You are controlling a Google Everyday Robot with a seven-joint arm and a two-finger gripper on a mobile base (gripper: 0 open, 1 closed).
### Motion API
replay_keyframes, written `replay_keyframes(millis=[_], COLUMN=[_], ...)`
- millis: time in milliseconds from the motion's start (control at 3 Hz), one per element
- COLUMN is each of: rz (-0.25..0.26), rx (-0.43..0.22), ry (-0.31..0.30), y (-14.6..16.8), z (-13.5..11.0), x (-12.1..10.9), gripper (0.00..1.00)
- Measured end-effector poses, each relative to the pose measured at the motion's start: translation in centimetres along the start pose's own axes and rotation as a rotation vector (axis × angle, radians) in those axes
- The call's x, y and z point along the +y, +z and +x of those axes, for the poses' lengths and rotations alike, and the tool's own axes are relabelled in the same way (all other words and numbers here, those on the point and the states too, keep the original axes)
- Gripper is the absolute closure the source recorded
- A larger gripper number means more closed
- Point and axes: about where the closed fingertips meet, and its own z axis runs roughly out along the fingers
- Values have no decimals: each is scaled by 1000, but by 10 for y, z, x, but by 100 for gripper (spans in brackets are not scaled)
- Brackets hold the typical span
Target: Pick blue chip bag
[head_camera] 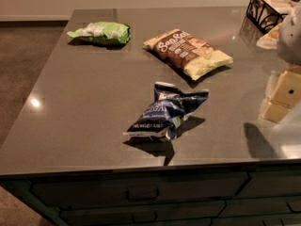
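The blue chip bag (pixel 167 112) is a small crumpled navy foil bag with white lettering. It lies on the dark grey counter (pixel 89 107), near the front edge and a little right of centre. My gripper (pixel 281 101) is at the right edge of the view, to the right of the bag and well apart from it. Its two cream-coloured fingers (pixel 288 89) stand apart with nothing between them. The white arm (pixel 291 36) rises above it.
A light green bag (pixel 101 33) lies at the back left. A larger brown-and-cream bag (pixel 188 52) lies behind the blue bag. A black wire basket (pixel 265 8) stands at the back right corner. Drawers (pixel 141 192) run below the counter's front edge.
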Motion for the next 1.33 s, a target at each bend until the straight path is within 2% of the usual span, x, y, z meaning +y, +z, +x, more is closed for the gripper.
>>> replay_keyframes(millis=[333,667,1000,1333], rz=[0,-12,-26,-67], rx=[0,-15,-39,-52], ry=[0,-48,-141,-243], y=[0,5,15,41], z=[0,-13,-34,-53], x=[0,1,19,46], gripper=[0,0,0,0])
